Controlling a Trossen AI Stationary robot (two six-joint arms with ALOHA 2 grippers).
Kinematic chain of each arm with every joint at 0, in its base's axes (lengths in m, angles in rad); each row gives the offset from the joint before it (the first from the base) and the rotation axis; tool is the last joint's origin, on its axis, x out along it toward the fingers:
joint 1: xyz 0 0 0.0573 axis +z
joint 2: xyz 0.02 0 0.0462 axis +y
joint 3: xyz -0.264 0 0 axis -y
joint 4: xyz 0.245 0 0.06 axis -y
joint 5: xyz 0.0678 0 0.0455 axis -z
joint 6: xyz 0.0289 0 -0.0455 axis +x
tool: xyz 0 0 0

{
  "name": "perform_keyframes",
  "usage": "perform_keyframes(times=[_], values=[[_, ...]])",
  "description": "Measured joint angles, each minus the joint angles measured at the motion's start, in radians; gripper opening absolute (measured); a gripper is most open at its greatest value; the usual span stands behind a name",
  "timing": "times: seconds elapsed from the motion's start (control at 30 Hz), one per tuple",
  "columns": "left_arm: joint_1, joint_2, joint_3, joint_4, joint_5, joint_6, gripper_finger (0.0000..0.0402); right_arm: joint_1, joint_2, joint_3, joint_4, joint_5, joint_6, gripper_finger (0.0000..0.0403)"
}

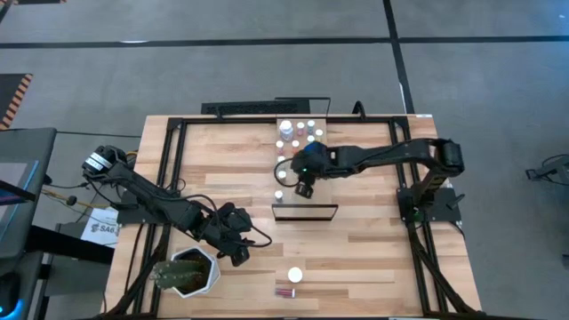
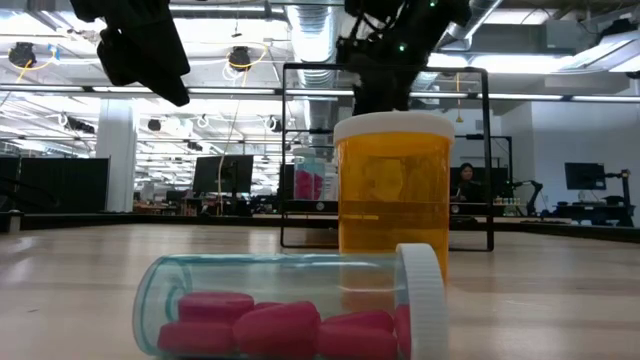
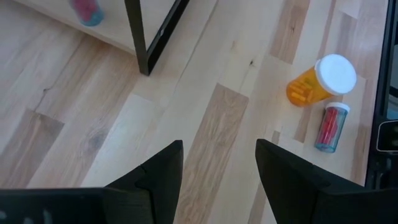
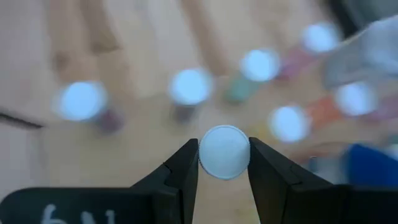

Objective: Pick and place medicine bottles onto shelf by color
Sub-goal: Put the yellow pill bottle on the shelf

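Observation:
My right gripper (image 1: 305, 188) hangs over the light-wood shelf (image 1: 298, 160), near its dark frame (image 1: 305, 212), shut on a white-capped bottle (image 4: 224, 152) whose body is hidden under the cap. Several white-capped bottles (image 1: 300, 132) stand at the shelf's far end, and three more (image 1: 279, 196) along its left edge. An orange bottle (image 1: 295, 276) stands on the table near the front edge, with a vial of pink pills (image 1: 284, 291) lying on its side beside it. My left gripper (image 3: 219, 158) is open and empty above the table, left of these two. My right gripper pinches the bottle's round white cap (image 4: 208, 155) between its two fingers, one on each side of the rim. The fingers come from above, pointing down. The bottle stands upright below them; I cannot tell whether its base is on the shelf.
A white hexagonal plant pot (image 1: 188, 271) stands at the front left, close to my left arm. The shelf's dark frame (image 2: 385, 150) rises upright between the shelf and the two front bottles. Bare wood lies at the table's right (image 1: 391, 258).

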Motion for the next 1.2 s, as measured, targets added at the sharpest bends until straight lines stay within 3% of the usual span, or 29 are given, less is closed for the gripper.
perform_keyframes(times=[0.53, 1.2], values=[[0.000, 0.000, 0.000, -0.003, 0.005, -0.017, 0.0187, 0.005, -0.006, 0.002, -0.002, -0.026, 0.032, 0.0137], [0.000, 0.000, 0.000, -0.006, 0.020, -0.021, 0.0187, -0.014, 0.038, 0.003, 0.004, -0.032, 0.277, 0.0137]])
